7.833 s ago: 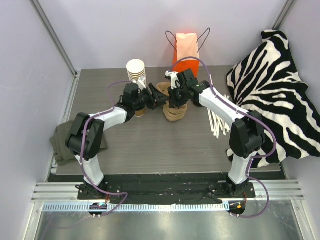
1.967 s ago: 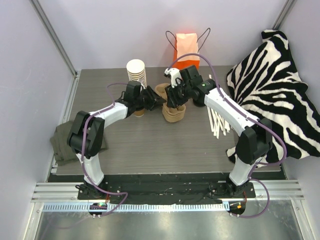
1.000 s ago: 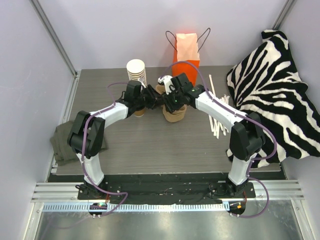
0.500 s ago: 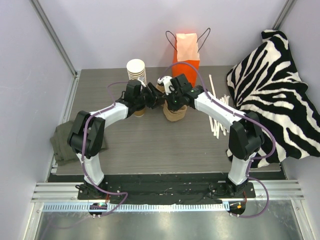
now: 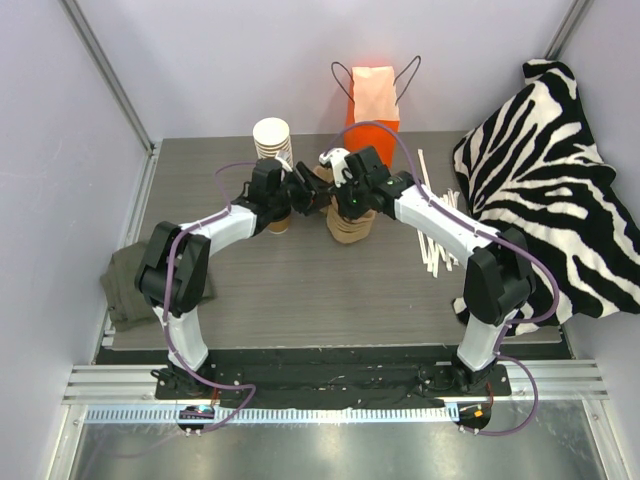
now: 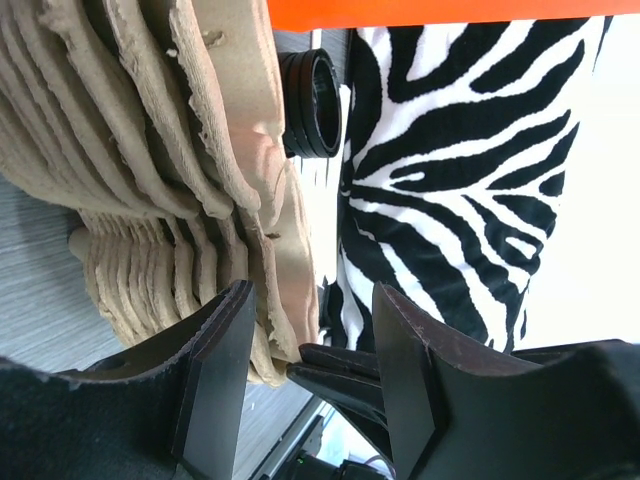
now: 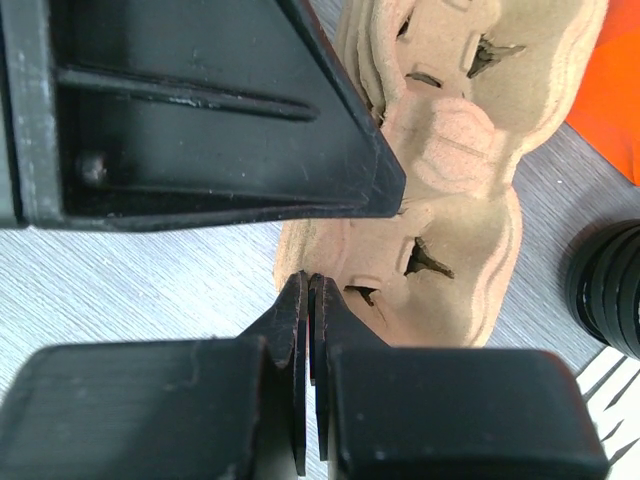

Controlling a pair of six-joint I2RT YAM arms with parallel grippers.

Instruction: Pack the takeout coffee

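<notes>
Top external, for layout: carrier stack [image 5: 348, 232] toward the back of the desk [image 5: 300, 300], bag [image 5: 372, 95] at its 12 o'clock, coffee [image 5: 279, 224] at its 9 o'clock, half hidden under the left arm, lid not visible.

Looks like the step of peeling one carrier off the stack. Left gripper [image 6: 315, 300] spread, straddling the stack's upper edge layers. Right gripper [image 7: 305, 285] pressed together, tips at the top rim, nothing seen between them.

To do it well:
- Work the closed right tips under the uppermost lip only, and raise it just enough to open a gap.
- Check in the left wrist view for a single pulp edge between the fingers before squeezing, with several layers crowded close there.
- Close left on that one layer, then lift slowly against likely drag from the nested layers below.
- Stay clear of the lids [image 7: 610, 290], at 3 o'clock in the right wrist view, and of the coffee.
</notes>
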